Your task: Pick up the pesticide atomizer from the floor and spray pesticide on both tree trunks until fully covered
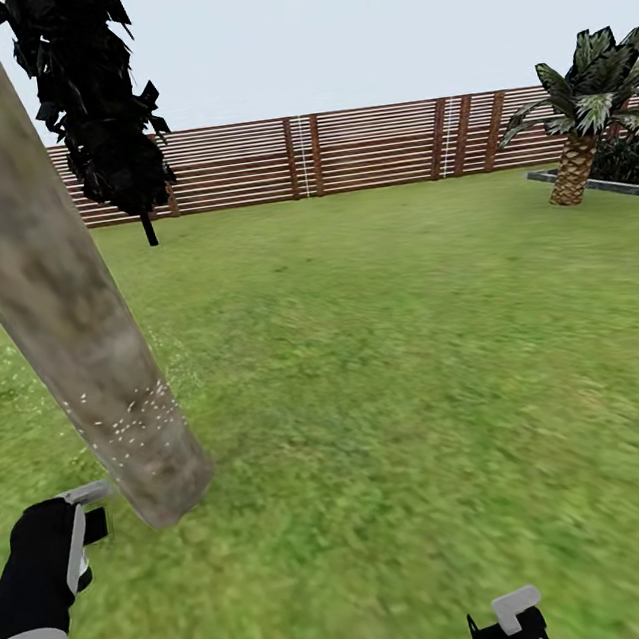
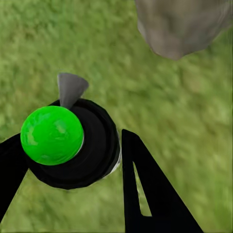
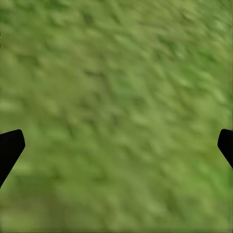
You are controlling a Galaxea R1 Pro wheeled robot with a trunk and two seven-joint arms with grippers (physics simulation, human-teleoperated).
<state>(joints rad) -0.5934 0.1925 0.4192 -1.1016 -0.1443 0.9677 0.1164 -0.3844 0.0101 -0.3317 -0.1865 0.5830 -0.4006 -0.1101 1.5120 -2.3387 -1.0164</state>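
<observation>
At lower left, the left gripper (image 2: 73,160) is clamped on the atomizer (image 2: 73,145), apparently round, black, with a glossy green knob, beside the mottled, white-speckled tree trunk (image 1: 66,312). The right gripper (image 3: 116,145) spreads wide over blurry lawn (image 1: 417,367).

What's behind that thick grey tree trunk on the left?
Behind the tree trunk stand a black cypress and the slatted wooden fence. The trunk hides part of the lawn and the fence's far left stretch.

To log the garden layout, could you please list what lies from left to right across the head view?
Tree trunk → black cypress → wooden fence → palm.
</observation>
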